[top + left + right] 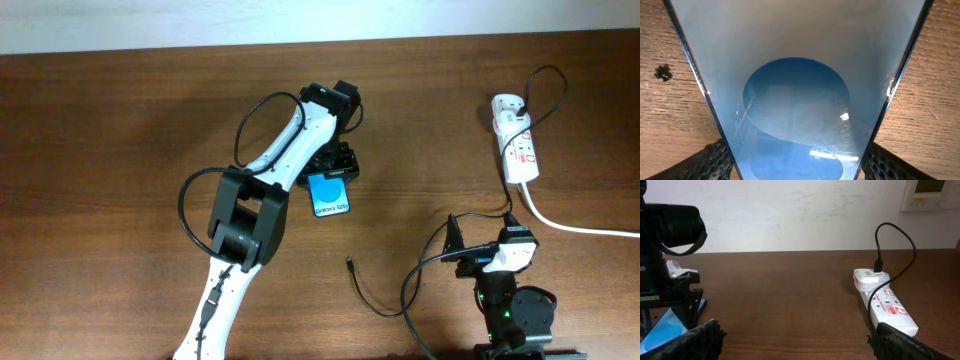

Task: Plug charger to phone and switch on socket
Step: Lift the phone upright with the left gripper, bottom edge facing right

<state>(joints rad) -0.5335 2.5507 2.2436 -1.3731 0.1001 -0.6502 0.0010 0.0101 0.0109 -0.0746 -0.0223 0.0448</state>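
Note:
The phone [329,196], with a blue screen and a white text strip, sits at the table's middle between the fingers of my left gripper [331,170]. In the left wrist view the phone [800,100] fills the frame, and the left gripper [797,162] is closing on both long edges. The charger's black plug tip [349,263] lies loose on the table below the phone, its thin cable curling right. The white socket [517,142] lies at the back right and also shows in the right wrist view [887,305]. My right gripper [482,232] [800,345] is wide open and empty, near the front edge.
A white adapter [867,277] with a black cable sits plugged in the socket's far end. The socket's thick white cord [580,228] runs off to the right. The left arm [245,215] crosses the table's left middle. A wall [790,215] stands behind the table.

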